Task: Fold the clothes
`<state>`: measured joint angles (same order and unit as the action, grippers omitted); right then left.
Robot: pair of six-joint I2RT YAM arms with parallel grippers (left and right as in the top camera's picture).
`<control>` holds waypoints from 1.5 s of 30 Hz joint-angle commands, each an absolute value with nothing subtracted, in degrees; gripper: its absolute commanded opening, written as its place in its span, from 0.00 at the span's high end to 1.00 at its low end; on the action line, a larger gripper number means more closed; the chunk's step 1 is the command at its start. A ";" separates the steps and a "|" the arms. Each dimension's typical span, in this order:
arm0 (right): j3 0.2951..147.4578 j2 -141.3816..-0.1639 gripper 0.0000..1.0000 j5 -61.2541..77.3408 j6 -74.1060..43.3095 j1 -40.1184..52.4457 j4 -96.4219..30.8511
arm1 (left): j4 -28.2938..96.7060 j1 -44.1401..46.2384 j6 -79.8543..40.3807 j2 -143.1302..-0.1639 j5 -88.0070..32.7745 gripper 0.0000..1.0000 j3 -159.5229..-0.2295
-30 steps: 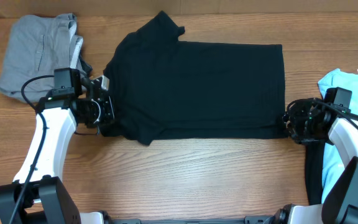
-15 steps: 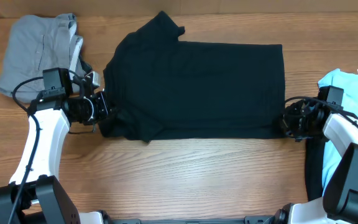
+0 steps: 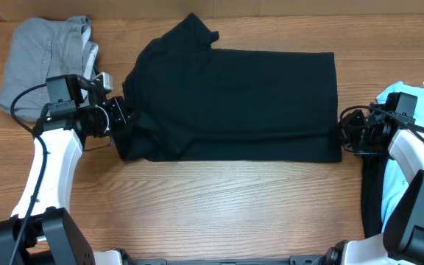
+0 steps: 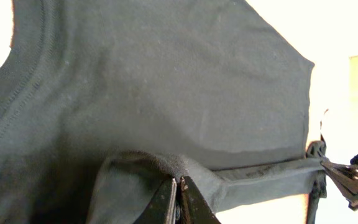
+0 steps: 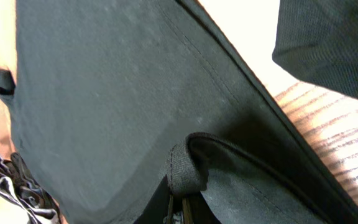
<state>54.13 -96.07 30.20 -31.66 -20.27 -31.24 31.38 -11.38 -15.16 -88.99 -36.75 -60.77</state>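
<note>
The black T-shirt (image 3: 234, 103) lies spread flat across the middle of the worktop (image 3: 234, 213), toward its far edge. Its neck end points to the left edge, its hem (image 5: 185, 167) to the right, and one sleeve (image 3: 196, 28) juts out toward the far edge. The left gripper (image 3: 118, 118) is at the shirt's near-left corner, and the left wrist view shows its fingers (image 4: 165, 204) pressed together on a raised pinch of black cloth. The right gripper (image 3: 347, 136) is at the near-right corner, likewise clamped tight, with a doubled bit of hem caught in it. Between the two, the shirt's near edge runs as a taut band just off the wood, so the step in hand looks like shifting that long edge slightly toward the far side. The fabric is thin, light and limp: it will sag and crease wherever it is not held, and it will drag rather than slide on the wood grain. The stitched hem and the thicker seam by the neck are the sound places to grip, since a single layer could slip out of so narrow a pinch. Both ends should travel together, or the band will twist. A grey garment (image 3: 43, 62) sits bunched in the far-left corner, and a light blue garment (image 3: 422, 107) lies at the right edge, both apart from the shirt.
</note>
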 commanded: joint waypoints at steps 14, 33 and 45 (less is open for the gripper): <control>55.68 -98.06 0.00 30.13 -32.73 -21.78 -28.80 | 30.79 -11.66 -14.90 -88.05 -32.62 0.24 -60.58; 55.75 -85.08 0.00 37.01 -22.44 -22.50 -40.10 | 43.20 9.41 -1.72 -88.60 -11.42 0.22 -60.58; 55.75 -84.64 0.00 36.93 -22.44 -22.50 -41.52 | 37.41 20.69 -2.76 -100.42 4.93 0.36 -60.58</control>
